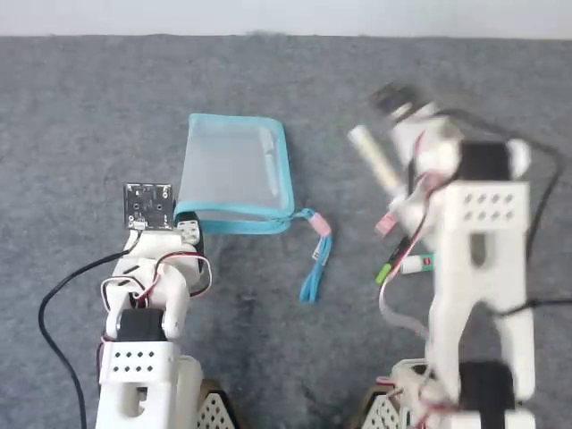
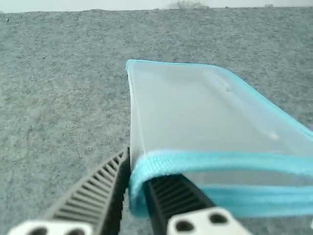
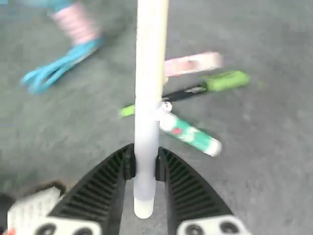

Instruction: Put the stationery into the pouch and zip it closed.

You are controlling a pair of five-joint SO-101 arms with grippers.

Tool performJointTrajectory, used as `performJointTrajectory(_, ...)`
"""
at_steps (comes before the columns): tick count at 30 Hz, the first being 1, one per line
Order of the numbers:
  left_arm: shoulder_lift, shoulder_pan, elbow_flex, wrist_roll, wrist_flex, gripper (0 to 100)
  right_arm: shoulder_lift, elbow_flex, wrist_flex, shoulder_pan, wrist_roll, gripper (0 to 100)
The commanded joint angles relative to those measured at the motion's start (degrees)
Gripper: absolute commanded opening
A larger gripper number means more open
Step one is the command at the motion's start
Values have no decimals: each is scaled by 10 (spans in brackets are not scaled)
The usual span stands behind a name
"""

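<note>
A clear pouch [image 1: 232,174] with a blue zip edge lies on the grey table, its open mouth toward the arms. My left gripper [image 1: 183,231] is shut on the pouch's near-left corner; in the left wrist view its fingers [image 2: 110,193] pinch the blue edge of the pouch [image 2: 205,117]. My right gripper [image 3: 145,166] is shut on a white pen [image 3: 149,88], held above the table. From above, the white pen [image 1: 375,159] sticks out of the right gripper [image 1: 407,170]. Below it lie a pink item [image 3: 193,62], a green pen [image 3: 205,87] and a green-and-white tube [image 3: 188,133].
The pouch's blue wrist strap [image 1: 315,259] with a pink tag trails on the table to the right of the pouch. A small circuit board [image 1: 147,204] sits on the left arm by the pouch. Grey carpet-like cover [image 1: 89,107] spans the table.
</note>
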Motion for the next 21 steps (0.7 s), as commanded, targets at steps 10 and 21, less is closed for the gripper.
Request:
performJointTrajectory(10, 0, 4, 7, 4, -50, 11, -125, 177, -44, -261, -61, 7)
performJointTrajectory(21, 0, 38, 11, 4, -47, 11, 45, 84, -112, -261, -165, 7)
